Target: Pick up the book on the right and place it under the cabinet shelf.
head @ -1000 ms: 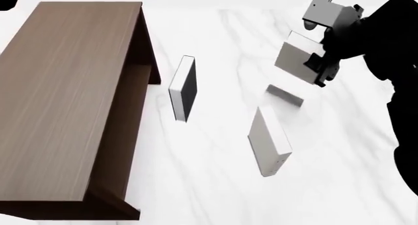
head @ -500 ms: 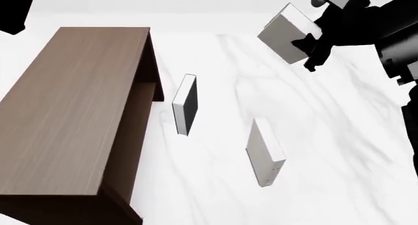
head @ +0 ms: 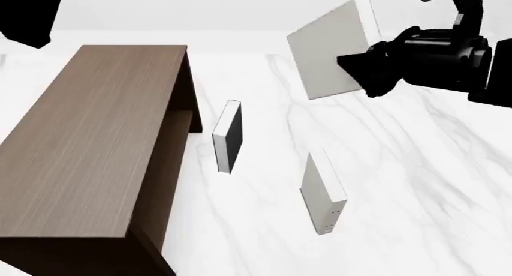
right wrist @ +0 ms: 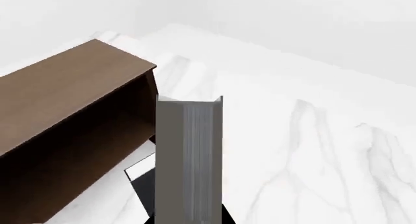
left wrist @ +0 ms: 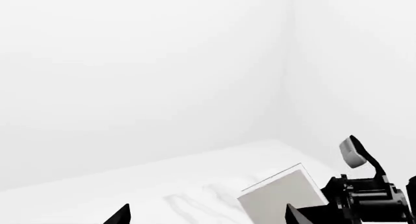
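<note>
The book [head: 332,48], a plain off-white slab, hangs high over the white table with my right gripper [head: 364,69] shut on its right edge. In the right wrist view the book [right wrist: 188,156] stands upright between the jaws of that gripper [right wrist: 188,220], page edges toward the camera. The dark-brown cabinet [head: 88,144] lies at the left, open side facing the books, and its inner shelf [head: 180,121] shows partly. My left gripper [left wrist: 208,219] is open and empty, far from the table, seeing the book [left wrist: 283,197] from a distance.
A book with a black face [head: 228,135] stands on edge just right of the cabinet [right wrist: 71,112]. A pale book with small dots [head: 324,192] stands nearer the front. The black-faced book [right wrist: 140,177] also shows below the held one. My left arm [head: 28,15] hangs at the upper left.
My right gripper has lifted the book higher and a little leftward, turning its broad face toward the head camera. The two other books and the cabinet have not moved.
</note>
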